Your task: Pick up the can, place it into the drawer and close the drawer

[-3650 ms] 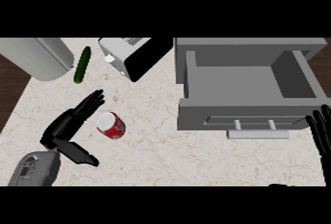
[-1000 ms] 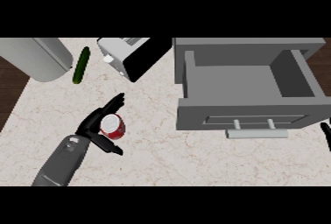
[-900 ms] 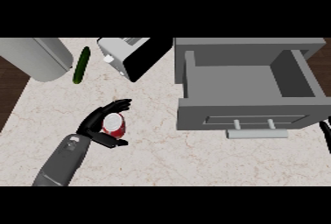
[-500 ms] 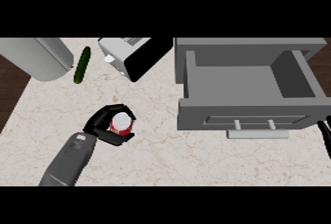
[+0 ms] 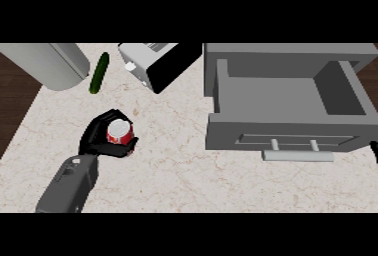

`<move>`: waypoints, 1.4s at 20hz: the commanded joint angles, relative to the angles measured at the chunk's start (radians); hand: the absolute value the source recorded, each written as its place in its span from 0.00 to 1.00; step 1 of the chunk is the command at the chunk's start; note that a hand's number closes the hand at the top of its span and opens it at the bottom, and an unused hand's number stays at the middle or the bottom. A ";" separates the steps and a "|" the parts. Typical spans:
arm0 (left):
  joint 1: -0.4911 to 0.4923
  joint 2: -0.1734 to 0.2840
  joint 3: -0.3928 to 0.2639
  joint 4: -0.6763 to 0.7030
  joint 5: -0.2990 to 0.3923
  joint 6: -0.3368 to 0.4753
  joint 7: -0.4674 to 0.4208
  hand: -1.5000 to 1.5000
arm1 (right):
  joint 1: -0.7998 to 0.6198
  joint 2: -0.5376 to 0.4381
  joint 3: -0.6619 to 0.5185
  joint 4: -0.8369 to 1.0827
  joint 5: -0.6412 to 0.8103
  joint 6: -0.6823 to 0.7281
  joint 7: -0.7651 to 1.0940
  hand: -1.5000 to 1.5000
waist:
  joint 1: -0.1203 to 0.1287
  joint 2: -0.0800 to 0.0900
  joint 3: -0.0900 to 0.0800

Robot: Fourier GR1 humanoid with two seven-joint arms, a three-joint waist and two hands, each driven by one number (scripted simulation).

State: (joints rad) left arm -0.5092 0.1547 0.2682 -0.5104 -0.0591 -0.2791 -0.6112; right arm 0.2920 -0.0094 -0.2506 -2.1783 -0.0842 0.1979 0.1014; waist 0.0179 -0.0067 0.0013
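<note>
Can [image 5: 120, 133] is tilted, just coming up off the counter [image 5: 184, 175], well left of the open drawer [image 5: 284, 95], its silver top facing up at me. My left hand's [image 5: 100, 137] fingers and thumb curl round its red sides, the grey forearm running down-left. My right hand [image 5: 374, 150] barely shows right of the drawer; I cannot tell its fingers.

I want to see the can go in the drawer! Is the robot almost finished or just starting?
Just getting going. Done so far: the left hand has its fingers curled round the red can, which is over the counter, well left of the drawer. The drawer stands open with nothing in it. Left to do: carry the can over, put it inside, then push the drawer shut by its front.
</note>
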 commanded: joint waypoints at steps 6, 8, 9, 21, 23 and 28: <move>0.123 -0.079 0.015 -0.426 0.104 0.193 0.236 1.00 | 0.008 -0.002 -0.025 0.004 -0.023 0.019 -0.014 0.00 | -0.005 -0.001 0.000; 0.139 -0.149 -0.044 -0.522 0.068 0.260 0.288 1.00 | -0.027 -0.012 -0.047 -0.012 -0.057 0.001 0.024 0.00 | -0.003 -0.001 0.000; 0.169 -0.130 -0.051 -0.598 0.085 0.233 0.352 1.00 | 0.089 -0.003 -0.038 -0.091 -0.061 0.049 0.015 0.00 | -0.009 -0.003 0.000; 0.001 -0.154 -0.325 -0.810 0.084 0.471 0.636 1.00 | -0.007 -0.011 -0.052 -0.004 -0.029 0.019 -0.010 0.00 | -0.027 0.006 -0.001; -0.027 -0.154 -0.366 -0.939 0.073 0.512 0.781 1.00 | -0.050 -0.015 -0.054 -0.011 -0.038 -0.005 0.027 0.00 | -0.021 0.005 -0.001; -0.234 -0.155 -0.402 -0.789 0.056 0.593 0.794 1.00 | -0.002 0.009 -0.019 -0.048 -0.029 0.015 0.032 0.00 | -0.034 0.007 -0.001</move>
State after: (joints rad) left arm -0.6110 0.0012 -0.0961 -1.3467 0.0027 0.2456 0.1301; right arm 0.2821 -0.0106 -0.2818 -2.2164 -0.1159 0.2111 0.1257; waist -0.0101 -0.0010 0.0003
